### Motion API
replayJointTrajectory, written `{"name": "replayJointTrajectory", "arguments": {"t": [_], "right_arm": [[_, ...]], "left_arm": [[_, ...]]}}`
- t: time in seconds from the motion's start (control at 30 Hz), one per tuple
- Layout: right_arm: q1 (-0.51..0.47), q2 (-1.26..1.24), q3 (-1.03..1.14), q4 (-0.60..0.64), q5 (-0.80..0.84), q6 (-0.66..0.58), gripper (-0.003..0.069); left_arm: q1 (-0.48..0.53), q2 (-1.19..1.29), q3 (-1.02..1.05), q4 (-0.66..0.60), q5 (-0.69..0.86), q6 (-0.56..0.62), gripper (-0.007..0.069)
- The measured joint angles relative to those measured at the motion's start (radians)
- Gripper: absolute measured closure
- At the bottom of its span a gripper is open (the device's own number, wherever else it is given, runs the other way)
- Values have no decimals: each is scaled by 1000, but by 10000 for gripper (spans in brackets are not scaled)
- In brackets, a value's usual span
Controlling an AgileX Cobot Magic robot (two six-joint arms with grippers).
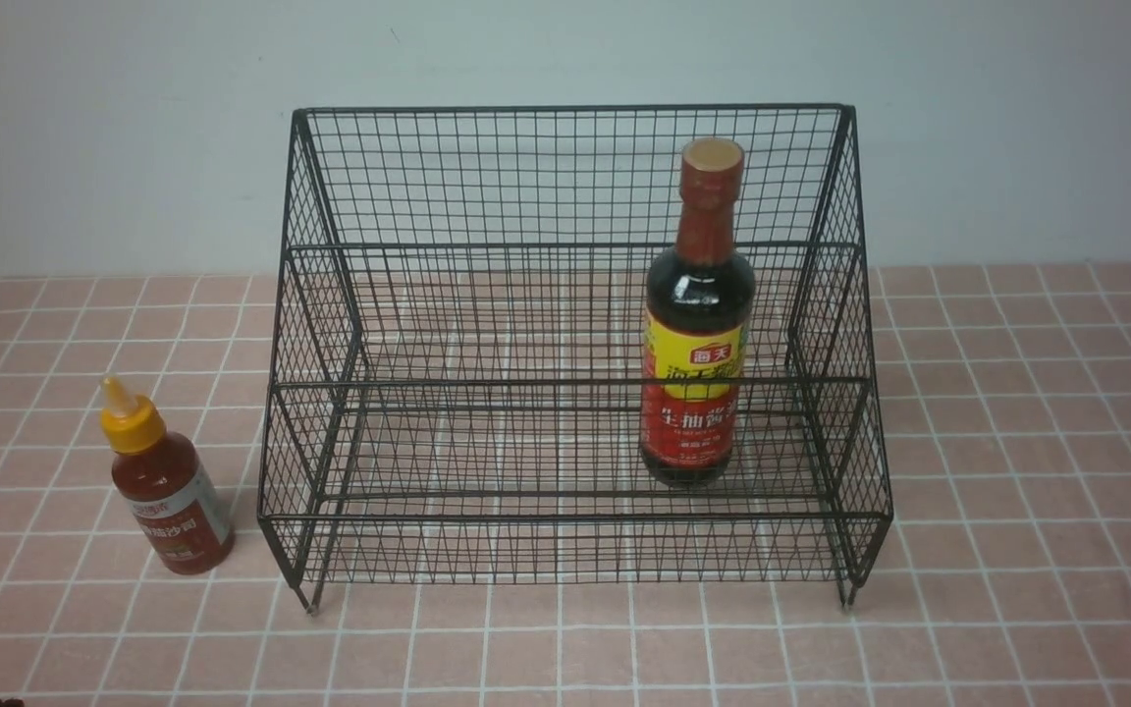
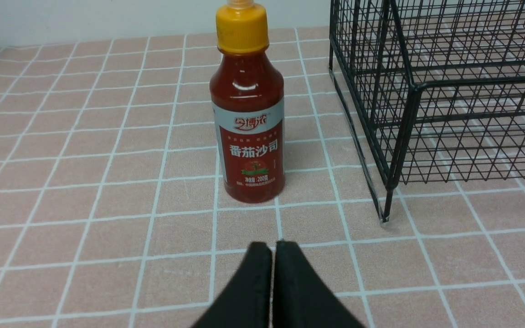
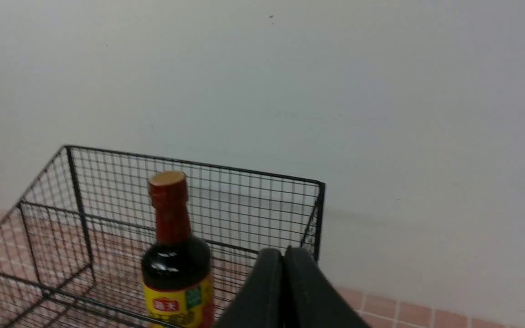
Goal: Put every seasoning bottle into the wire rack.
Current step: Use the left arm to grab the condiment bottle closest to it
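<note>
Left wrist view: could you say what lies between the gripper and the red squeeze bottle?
In that view, only bare pink-tiled tabletop separates the left gripper from yellow-capped red-sauce squeeze bottle.

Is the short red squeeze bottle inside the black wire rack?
Outside: the short red squeeze bottle stands on tiles beside the black wire rack.

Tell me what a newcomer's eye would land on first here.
The big black wire rack fills the middle of the pink tiled table, with the tall soy-sauce bottle standing upright inside, toward its right end. The short red-sauce squeeze bottle stands outside, on the tiles beside the rack's left end.
</note>
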Motion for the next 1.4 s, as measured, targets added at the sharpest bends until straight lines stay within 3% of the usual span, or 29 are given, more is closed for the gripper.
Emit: {"name": "replayJointTrajectory", "arguments": {"t": [0.23, 0.43, 0.6, 1.0, 1.4], "right_arm": [[-260, -167, 286, -30, -48, -29, 670], [-363, -375, 583, -30, -63, -26, 670], [-370, -474, 618, -24, 38, 7, 670], [-301, -480, 617, -17, 45, 11, 670], [-300, -480, 617, -16, 46, 11, 670]], "left_arm": [[0, 0, 0, 0, 0, 0, 634], [0, 0, 0, 0, 0, 0, 634], [0, 0, 0, 0, 0, 0, 634], [0, 0, 0, 0, 0, 0, 634], [0, 0, 0, 0, 0, 0, 634]]}}
